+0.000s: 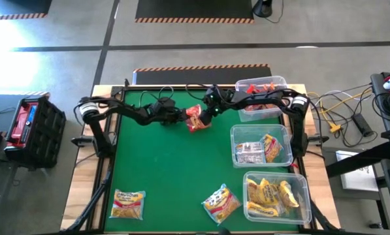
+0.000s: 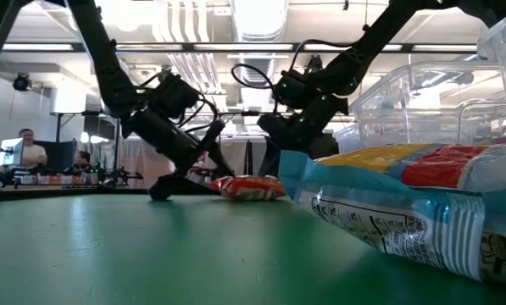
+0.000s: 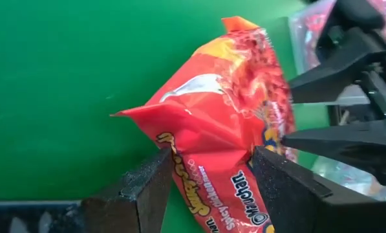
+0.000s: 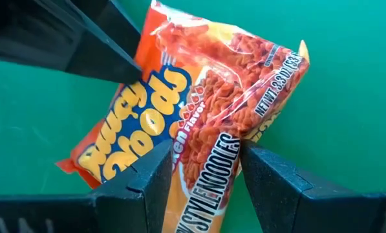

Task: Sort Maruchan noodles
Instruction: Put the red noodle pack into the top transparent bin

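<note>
Your left hand point(image 1: 181, 117) and right hand point(image 1: 206, 112) are both pinching the red packet point(image 1: 195, 118) lying crosswise between them, opposite ends.

hidden: red packet point(image 3: 225, 123) lower end, behind fingers point(image 3: 141, 194) | cut off: same

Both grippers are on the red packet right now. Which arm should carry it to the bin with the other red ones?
Probably the right. Both the left gripper and the right gripper pinch the red packet, but the red-packet bin sits at the table's right rear, beside the right arm. The left should let go.
</note>
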Controlling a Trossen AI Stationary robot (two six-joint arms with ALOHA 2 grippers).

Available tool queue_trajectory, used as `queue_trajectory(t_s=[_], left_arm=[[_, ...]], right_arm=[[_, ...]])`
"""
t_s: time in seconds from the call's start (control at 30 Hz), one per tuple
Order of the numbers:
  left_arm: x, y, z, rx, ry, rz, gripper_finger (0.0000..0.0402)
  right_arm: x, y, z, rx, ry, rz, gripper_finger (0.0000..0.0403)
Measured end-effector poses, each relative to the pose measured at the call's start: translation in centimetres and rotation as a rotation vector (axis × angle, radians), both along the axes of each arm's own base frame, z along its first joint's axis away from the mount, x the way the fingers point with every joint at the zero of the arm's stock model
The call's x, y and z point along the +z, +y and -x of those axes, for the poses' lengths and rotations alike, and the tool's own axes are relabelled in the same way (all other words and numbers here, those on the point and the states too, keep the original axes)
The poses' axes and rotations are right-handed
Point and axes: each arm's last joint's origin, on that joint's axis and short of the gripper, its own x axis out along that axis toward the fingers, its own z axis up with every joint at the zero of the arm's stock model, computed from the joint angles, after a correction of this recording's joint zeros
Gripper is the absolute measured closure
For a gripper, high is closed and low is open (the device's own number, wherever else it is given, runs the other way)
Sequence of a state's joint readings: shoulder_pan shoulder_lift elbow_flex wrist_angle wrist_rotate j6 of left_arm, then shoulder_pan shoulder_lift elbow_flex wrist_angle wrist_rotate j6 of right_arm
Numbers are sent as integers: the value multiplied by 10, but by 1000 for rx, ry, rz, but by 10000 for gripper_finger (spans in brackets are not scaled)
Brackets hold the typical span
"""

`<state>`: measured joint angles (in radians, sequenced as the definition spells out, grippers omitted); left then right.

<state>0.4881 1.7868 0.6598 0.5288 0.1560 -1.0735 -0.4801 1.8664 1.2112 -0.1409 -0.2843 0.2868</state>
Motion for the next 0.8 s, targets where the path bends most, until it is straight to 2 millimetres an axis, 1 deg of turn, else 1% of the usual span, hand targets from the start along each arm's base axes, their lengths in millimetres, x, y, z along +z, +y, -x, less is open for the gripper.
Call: queue_trajectory(t_s=[0.13, 0.2, 0.33, 0.53, 0.8], left_arm=[[3, -2, 4, -8, -17, -12, 203], [0, -4, 8, -7, -2, -3, 203], [-3, -5, 10, 0, 0, 3, 203], [-4, 0, 0, -2, 16, -6, 199], [-6, 8, -15, -54, 11, -14, 172]], right_arm=[[-4, 2, 3, 1, 13, -11, 232], [-4, 2, 3, 4, 14, -14, 232], [-4, 2, 3, 4, 12, -13, 232], [-4, 1, 2, 5, 0, -5, 232], [-5, 1, 3, 1, 3, -3, 232]])
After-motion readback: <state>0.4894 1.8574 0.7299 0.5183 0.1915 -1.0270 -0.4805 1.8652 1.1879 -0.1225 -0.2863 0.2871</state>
